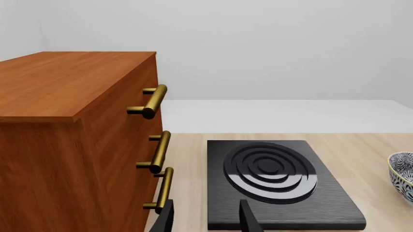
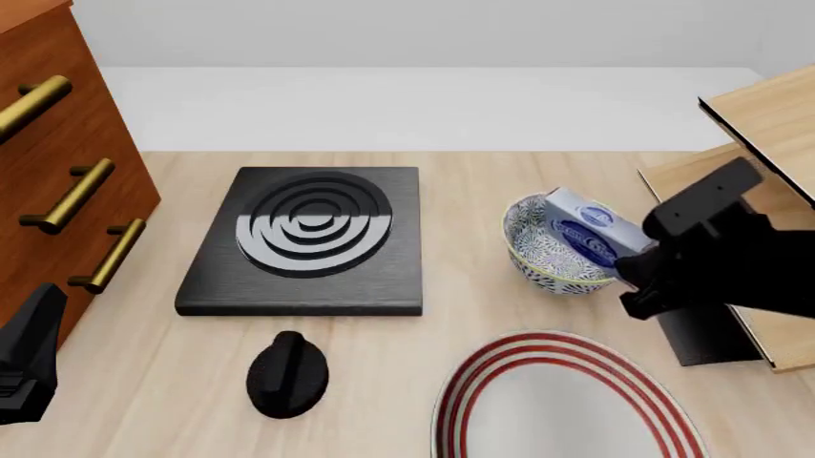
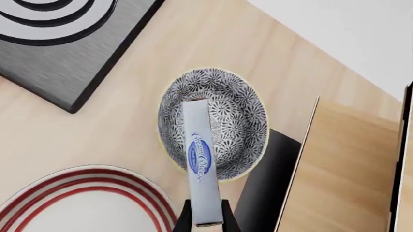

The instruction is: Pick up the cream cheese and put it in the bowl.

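Left wrist view: left claw [image 1: 206, 220] shows two dark fingers set apart with nothing between them, so it stands open and empty. Just ahead of it lies the black stove plate [image 1: 274, 181] with concentric rings on the light wood bench [image 1: 361, 154]. Beside the claw stands the brown wooden cabinet [image 1: 71, 130] with three brass handles [image 1: 156, 152]. A sliver of the bowl [image 1: 403, 175] appears at the frame edge, well apart from this claw. Front view: right claw [image 2: 633, 269] comes in from the right, closed on the cream cheese [image 2: 589, 232]; the box is tilted, its free end over the bowl [image 2: 545, 250], directly ahead of the claw. Whether the box touches the bowl's inner wall cannot be told here. The white plate with red rings [image 2: 560, 405] lies near and to the left of the arm's body; a black knob [image 2: 288, 374] sits far left of it, in front of the stove plate [image 2: 312, 239]. Only a dark part of the left arm shows at the lower left corner. A light wooden rack [image 2: 764, 143] stands behind the right arm. Right wrist view: right claw [image 3: 206, 222] pinches the narrow sides of the cream cheese [image 3: 199, 164], which extends straight out from the fingertips across the speckled bowl [image 3: 239, 121], its far end above the bowl's middle.
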Robot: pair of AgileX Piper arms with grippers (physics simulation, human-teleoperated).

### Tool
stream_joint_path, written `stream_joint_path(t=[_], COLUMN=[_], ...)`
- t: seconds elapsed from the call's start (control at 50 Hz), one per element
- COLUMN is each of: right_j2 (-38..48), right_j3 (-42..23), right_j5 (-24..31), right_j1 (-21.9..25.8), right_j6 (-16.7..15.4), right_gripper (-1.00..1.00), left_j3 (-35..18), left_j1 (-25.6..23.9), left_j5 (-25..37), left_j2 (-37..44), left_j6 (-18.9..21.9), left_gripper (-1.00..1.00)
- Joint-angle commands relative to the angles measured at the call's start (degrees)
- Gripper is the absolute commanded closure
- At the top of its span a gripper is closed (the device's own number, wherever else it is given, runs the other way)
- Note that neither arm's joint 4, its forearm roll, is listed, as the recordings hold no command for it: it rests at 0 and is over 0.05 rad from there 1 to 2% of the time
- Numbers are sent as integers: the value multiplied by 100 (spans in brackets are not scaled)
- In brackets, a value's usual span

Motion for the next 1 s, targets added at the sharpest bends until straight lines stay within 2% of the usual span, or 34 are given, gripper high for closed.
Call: stream_joint_path(t=[0.02,0.3,0.64,1.0], right_j2=[365,725,1229,1544], right_j3=[-147,-250,-562,-773], right_j5=[-161,-276,-275,-321], right_j1=[-169,-268,-436,-433], right_j6=[-8,-89,-414,-492], right_gripper=[100,100,100,100], left_j3=[0,0,0,0], left_j1=[0,0,0,0], left_j5=[0,0,0,0], left_j2=[0,0,0,0], left_j6=[0,0,0,0], left_gripper=[-100,-100,-100,-100])
